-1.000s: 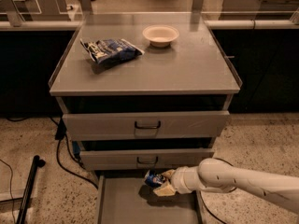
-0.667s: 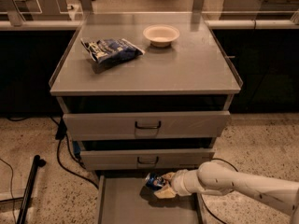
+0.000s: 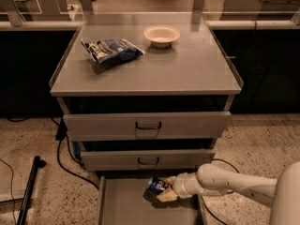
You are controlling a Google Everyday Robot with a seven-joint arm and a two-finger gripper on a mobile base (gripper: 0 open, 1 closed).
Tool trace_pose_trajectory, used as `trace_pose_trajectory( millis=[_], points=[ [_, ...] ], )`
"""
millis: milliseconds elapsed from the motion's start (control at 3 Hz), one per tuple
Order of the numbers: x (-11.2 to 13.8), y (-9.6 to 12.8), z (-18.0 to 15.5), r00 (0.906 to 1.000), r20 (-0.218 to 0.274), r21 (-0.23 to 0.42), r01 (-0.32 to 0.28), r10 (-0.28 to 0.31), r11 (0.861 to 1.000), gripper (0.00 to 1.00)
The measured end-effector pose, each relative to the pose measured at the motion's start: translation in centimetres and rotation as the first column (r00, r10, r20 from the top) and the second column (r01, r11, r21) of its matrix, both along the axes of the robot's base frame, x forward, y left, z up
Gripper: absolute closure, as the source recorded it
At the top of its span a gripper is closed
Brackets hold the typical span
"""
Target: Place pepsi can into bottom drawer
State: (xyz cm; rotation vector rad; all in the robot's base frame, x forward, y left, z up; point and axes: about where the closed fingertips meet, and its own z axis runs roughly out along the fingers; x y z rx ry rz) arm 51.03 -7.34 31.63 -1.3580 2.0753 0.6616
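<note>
The pepsi can (image 3: 158, 185), small and blue with white marks, is held tilted on its side just above the floor of the open bottom drawer (image 3: 126, 205), near the drawer's back right. My gripper (image 3: 164, 189) comes in from the right on a white arm and is shut on the can, with its tan fingers (image 3: 167, 196) around the can's right end. The drawer is pulled out below the two upper drawers and its grey floor shows bare to the left of the can.
On the cabinet top lie a crinkled blue chip bag (image 3: 111, 50) and a white bowl (image 3: 161, 34). The two upper drawers with dark handles (image 3: 148, 125) stand slightly out. A black cable (image 3: 65, 158) and a dark pole (image 3: 29, 191) lie on the floor at left.
The gripper and can have moved down over the drawer's back right; the arm has come down with them.
</note>
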Motion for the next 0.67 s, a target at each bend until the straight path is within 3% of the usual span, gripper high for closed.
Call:
trace_pose_trajectory(
  millis=[667],
  points=[
    [-1.2, 1.6, -7.7, 0.9948, -0.101, -0.021, -0.011, 0.009, 1.000, 1.00]
  ],
)
